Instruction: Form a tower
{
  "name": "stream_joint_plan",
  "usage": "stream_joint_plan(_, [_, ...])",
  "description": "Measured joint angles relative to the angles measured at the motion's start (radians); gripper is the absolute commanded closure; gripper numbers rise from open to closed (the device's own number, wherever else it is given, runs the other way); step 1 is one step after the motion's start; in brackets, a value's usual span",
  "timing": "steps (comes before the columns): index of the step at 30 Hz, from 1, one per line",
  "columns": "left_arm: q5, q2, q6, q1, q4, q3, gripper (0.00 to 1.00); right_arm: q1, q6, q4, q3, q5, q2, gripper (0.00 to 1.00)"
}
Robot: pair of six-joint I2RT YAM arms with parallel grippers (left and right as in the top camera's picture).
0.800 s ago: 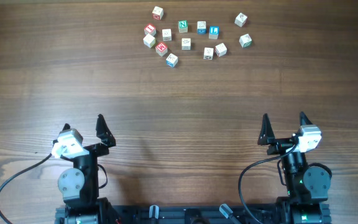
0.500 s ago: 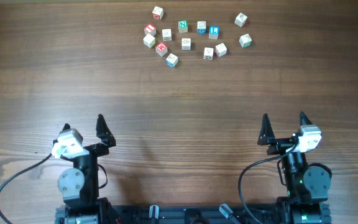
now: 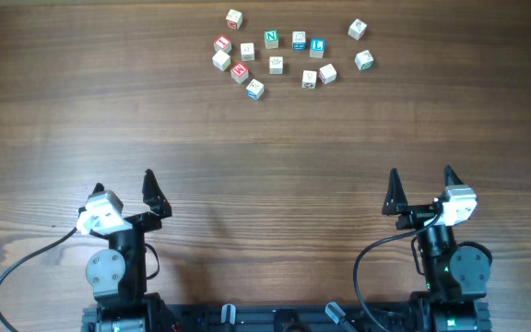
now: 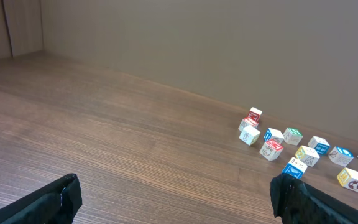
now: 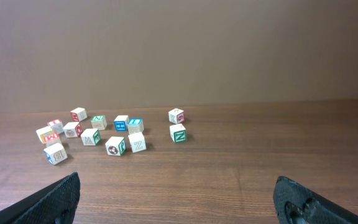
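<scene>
— Anything stacked yet?
— No. Loose blocks (image 3: 289, 53) lie scattered upper middle. The left gripper (image 3: 123, 183) and right gripper (image 3: 420, 172) gape wide, empty.
— Light, hard wood, probably slick; pinch one across opposite flat faces.

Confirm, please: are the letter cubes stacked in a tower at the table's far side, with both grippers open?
Not stacked: the right wrist view shows the letter cubes lying loose at the table's far side; left gripper and right gripper are open.

Black arms (image 3: 111, 269) with white wrist blocks (image 3: 102, 210), pointed pincer fingers (image 3: 155, 195) and looping cables (image 3: 26, 255).
</scene>
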State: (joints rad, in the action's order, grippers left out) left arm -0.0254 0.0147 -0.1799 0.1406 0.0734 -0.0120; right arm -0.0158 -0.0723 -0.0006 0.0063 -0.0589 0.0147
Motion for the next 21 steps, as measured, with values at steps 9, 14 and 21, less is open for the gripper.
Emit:
stream_joint_plan(9, [0.0,0.0,0.0,0.0,0.0,0.0,0.0,0.0,0.0,0.0,0.0,0.0,0.0,0.0])
stream_joint_plan(14, [0.0,0.0,0.0,0.0,0.0,0.0,0.0,0.0,0.0,0.0,0.0,0.0,0.0,0.0])
stream_joint_plan(21, [0.009,0.0,0.0,0.0,0.0,0.0,0.0,0.0,0.0,0.0,0.0,0.0,0.0,0.0])
